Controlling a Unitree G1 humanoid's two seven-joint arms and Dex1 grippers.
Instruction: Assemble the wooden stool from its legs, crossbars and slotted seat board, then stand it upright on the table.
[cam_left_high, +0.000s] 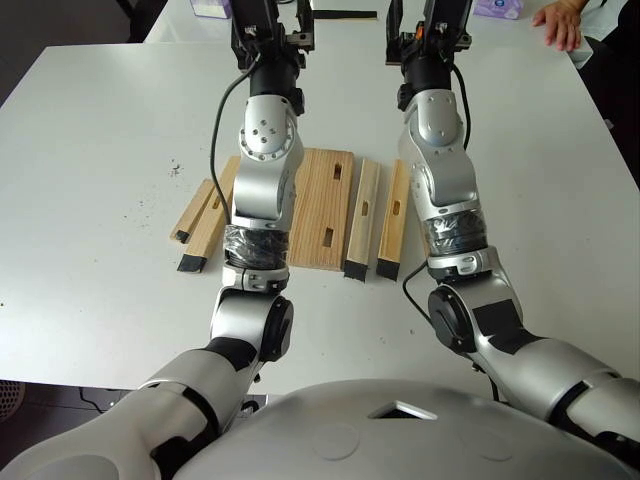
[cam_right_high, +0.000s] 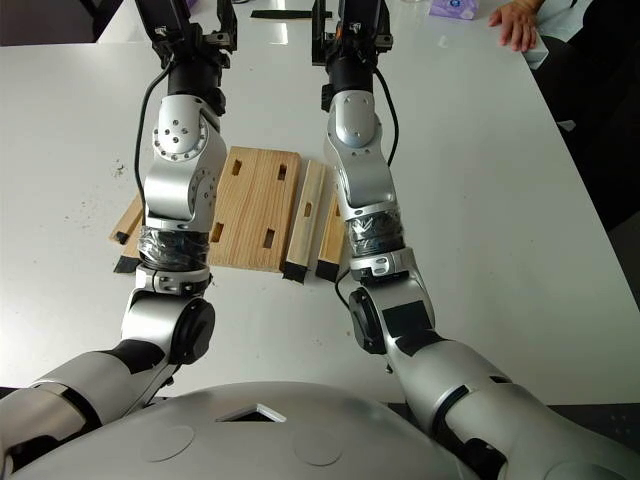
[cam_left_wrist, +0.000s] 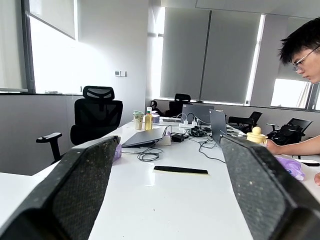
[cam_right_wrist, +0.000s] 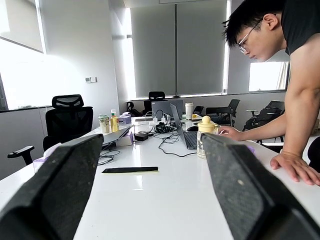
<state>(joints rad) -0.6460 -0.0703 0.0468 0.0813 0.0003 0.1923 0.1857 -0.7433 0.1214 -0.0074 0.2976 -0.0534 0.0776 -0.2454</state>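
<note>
Slotted seat board (cam_left_high: 322, 208) lies flat, long axis running away from me, two legs (cam_left_high: 362, 215) parallel just right of it, other sticks (cam_left_high: 200, 225) left; beyond it, wrist views show my left gripper (cam_left_wrist: 167, 195) and right gripper (cam_right_wrist: 150, 195) spread wide, empty.

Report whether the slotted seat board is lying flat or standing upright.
Lying flat: the slotted seat board rests on the table, its slots facing up and empty.
</note>
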